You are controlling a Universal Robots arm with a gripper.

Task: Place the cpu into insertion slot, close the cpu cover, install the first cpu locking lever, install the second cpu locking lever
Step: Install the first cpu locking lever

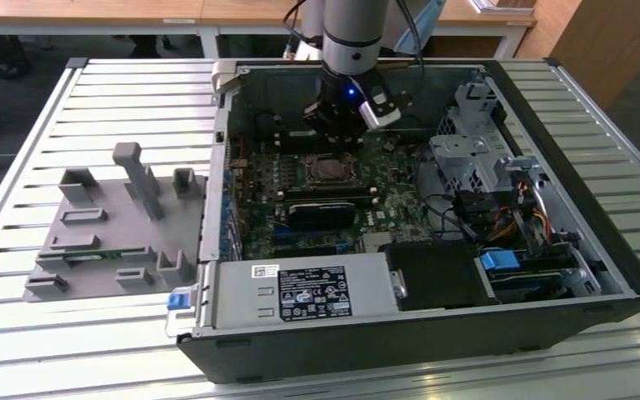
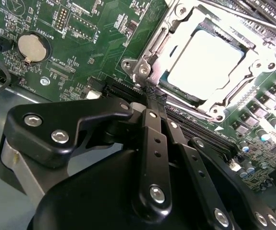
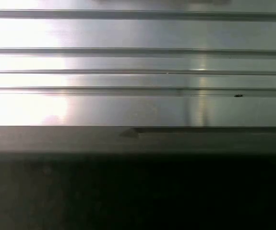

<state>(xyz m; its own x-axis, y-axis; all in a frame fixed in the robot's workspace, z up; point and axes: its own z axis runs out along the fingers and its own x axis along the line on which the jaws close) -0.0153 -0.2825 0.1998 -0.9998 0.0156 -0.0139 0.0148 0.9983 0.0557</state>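
— Where do we find the cpu [image 2: 205,60]?

— We see it seated in the insertion slot [image 1: 328,170], near the middle of the green motherboard [image 2: 80,48] inside the open computer case [image 1: 587,250]. Its pale top shows through the window of the cpu cover [image 2: 162,40], which lies flat over it.

— And the claw [image 1: 338,133]?

— In the exterior view it hangs low in the case, just on the far side of the slot. In the second wrist view its black fingers [image 2: 153,143] are pressed together, with the tips right at a corner of the cover's frame. We cannot tell whether they touch the metal or pinch anything thin, because the tips themselves hide that spot.

— The levers?

— We make out a locking lever [image 2: 195,111] as a thin bright rod along the frame's edge nearest the claw. Its end runs behind the fingers, so we cannot say whether it is latched.

— Anything else?

— A coin battery [image 2: 32,46] sits on the board, well apart from the slot. A grey fixture [image 1: 120,225] stands on the slatted worktop [image 1: 31,333] at the exterior view's left. The first wrist view gives us bright slats beside a dark band that we cannot identify.
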